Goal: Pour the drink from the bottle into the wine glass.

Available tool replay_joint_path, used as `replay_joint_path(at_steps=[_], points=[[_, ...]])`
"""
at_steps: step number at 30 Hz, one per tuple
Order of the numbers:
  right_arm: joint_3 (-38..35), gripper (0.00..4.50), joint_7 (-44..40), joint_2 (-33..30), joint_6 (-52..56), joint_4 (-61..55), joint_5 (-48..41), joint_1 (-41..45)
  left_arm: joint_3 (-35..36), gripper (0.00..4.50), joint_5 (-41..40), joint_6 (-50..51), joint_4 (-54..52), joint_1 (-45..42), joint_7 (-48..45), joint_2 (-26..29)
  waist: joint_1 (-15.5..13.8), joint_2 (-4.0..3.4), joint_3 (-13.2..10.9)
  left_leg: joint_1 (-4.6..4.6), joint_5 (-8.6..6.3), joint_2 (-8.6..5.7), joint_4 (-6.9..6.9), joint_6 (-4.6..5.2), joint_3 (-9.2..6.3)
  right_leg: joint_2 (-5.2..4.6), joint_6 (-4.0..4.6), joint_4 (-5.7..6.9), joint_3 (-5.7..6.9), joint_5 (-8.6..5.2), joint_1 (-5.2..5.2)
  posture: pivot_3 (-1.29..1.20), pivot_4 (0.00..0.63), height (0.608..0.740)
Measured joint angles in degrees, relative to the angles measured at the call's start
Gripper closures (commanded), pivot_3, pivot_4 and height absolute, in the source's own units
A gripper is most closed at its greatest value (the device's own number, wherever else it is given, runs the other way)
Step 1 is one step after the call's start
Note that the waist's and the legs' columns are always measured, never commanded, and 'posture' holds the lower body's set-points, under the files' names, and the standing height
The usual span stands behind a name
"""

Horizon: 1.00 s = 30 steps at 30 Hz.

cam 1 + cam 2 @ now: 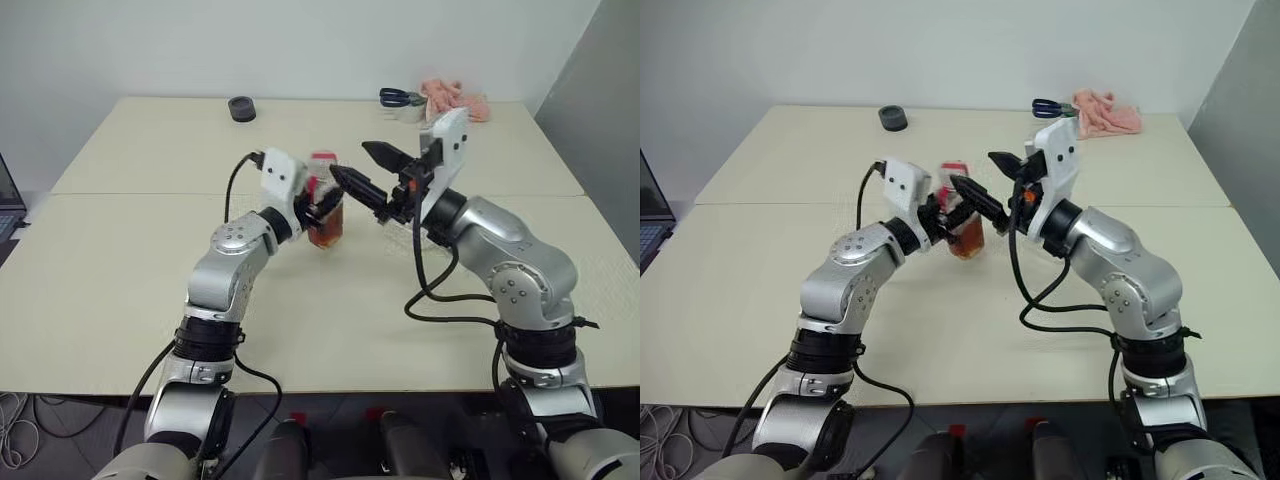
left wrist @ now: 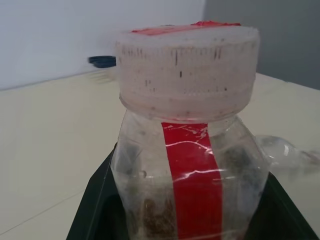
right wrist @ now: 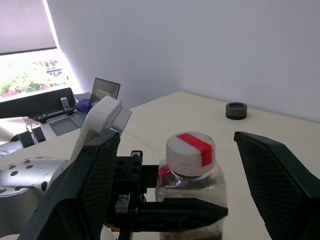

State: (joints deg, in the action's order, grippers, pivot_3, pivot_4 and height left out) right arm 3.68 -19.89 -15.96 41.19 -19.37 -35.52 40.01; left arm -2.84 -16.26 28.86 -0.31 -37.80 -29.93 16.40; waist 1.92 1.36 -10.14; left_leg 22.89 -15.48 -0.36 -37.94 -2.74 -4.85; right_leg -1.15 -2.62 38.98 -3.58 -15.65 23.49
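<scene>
The bottle [image 1: 327, 222] is a small clear plastic one with a red label strip [image 2: 191, 175] and a pale cap marked with red [image 3: 190, 149]. It is upright just above the table centre, and my left gripper [image 1: 322, 206] is shut on its body. The amber drink [image 1: 966, 243] fills its lower part. My right gripper [image 1: 366, 170] is open, level with the cap, its fingertips still short of it. The wine glass is hidden in the head views. A faint clear shape [image 2: 286, 150] lies past the bottle; I cannot tell whether it is the glass.
The cream table [image 1: 150, 280] has a seam across its middle. At its far edge lie a black round object [image 1: 242, 108], blue-handled scissors [image 1: 400, 97] and a pink cloth [image 1: 455, 98]. A laptop [image 1: 8, 200] sits off the table's left side.
</scene>
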Motion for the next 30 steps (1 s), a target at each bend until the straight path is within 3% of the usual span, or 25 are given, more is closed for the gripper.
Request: replay_joint_path(at_steps=[22, 25, 30], points=[[-0.6, 0.6, 2.5, 5.2, 2.2, 1.7, 2.7, 0.2, -2.6, 2.7, -1.8, 3.2, -6.2, 1.0, -4.5, -2.2, 0.0, -0.01, 0.0, -0.04, -0.01, -0.02, -0.02, 0.03, -0.01, 0.03, 0.0, 0.05, 0.01, 0.0, -0.02, 0.0, 0.15, 0.74], [-1.0, 1.12, 2.5, 5.4, 2.4, 1.8, 2.7, 0.2, -2.6, 2.7, -1.8, 3.2, -6.2, 1.2, -4.5, -2.3, 0.0, -0.01, 0.0, -0.03, -0.01, -0.02, -0.02, 0.03, -0.02, 0.03, 0.0, 0.05, 0.02, 0.0, -0.02, 0.0, 0.15, 0.74], [-1.3, 2.6, 1.4, 3.6, 2.1, 1.8, 3.5, -0.4, -2.9, 2.7, -1.8, 3.4, -6.4, 1.6, -4.5, -2.7, 0.0, -0.01, 0.0, -0.03, -0.01, -0.02, -0.02, 0.03, 0.0, 0.02, 0.0, 0.04, 0.01, 0.0, -0.03, 0.0, 0.15, 0.74]])
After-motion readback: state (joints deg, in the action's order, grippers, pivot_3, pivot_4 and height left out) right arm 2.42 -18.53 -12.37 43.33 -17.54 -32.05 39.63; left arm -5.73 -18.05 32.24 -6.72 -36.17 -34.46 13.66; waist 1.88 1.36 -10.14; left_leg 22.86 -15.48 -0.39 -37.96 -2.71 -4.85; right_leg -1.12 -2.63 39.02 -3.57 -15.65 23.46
